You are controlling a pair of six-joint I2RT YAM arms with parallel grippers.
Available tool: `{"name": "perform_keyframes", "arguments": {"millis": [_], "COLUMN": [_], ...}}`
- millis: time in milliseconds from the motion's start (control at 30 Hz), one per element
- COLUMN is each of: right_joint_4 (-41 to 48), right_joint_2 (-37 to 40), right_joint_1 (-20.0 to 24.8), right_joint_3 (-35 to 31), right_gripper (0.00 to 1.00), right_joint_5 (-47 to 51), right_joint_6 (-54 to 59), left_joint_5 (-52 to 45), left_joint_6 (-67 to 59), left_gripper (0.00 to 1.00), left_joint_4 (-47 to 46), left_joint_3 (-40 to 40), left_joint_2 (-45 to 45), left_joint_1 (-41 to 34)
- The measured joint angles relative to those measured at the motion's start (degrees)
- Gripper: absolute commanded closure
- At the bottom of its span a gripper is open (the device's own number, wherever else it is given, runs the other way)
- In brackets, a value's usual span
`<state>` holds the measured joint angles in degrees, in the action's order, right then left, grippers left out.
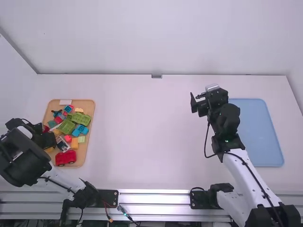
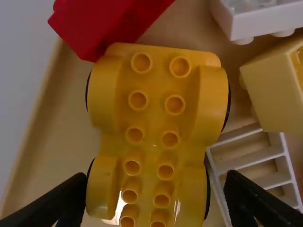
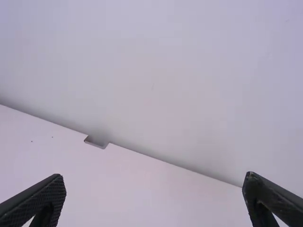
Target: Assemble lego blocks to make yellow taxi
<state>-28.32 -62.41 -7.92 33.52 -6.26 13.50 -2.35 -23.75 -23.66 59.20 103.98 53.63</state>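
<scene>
- Yellow car base (image 2: 152, 120) lies studs up by the tray's (image 1: 82, 153) left edge, presumably chosen to carry the taxi.
- Left fingers (image 2: 258, 201): spread either side, probably to pinch it.
- Right fingers (image 3: 40, 198): spread, empty, apparently waiting.

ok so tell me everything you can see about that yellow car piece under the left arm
The yellow car piece looks like glossy plastic, with two lengthwise rows of hollow round studs facing up. Four rounded wheel arches bulge from its sides, with slivers of black wheel beneath. It lies studs-up on the tan tray, one end up against or very near a red piece, a white barred frame alongside. The left claw's open fingers flank its other end; I can't tell if they touch.
</scene>
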Motion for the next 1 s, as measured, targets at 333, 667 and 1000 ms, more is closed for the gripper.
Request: {"name": "perform_keyframes", "arguments": {"millis": [333, 667, 1000], "right_joint_4": [-0.61, -1.05, -1.9], "right_joint_2": [0.0, 0.0, 0.0], "right_joint_1": [0.0, 0.0, 0.0], "right_joint_3": [0.0, 0.0, 0.0], "right_gripper": [0.01, 0.01, 0.01], "right_joint_5": [0.02, -0.02, -0.13], "right_joint_6": [0.0, 0.02, -1.16], "left_joint_5": [0.0, 0.0, -3.26], "left_joint_6": [0.17, 0.11, -4.13], "left_gripper": [0.05, 0.03, 0.08], "left_joint_4": [0.37, -4.11, -7.13], "left_joint_3": [-0.02, 2.97, 4.09], "left_joint_2": [0.0, 0.0, 0.0], "left_joint_1": [0.0, 0.13, 5.35]}}
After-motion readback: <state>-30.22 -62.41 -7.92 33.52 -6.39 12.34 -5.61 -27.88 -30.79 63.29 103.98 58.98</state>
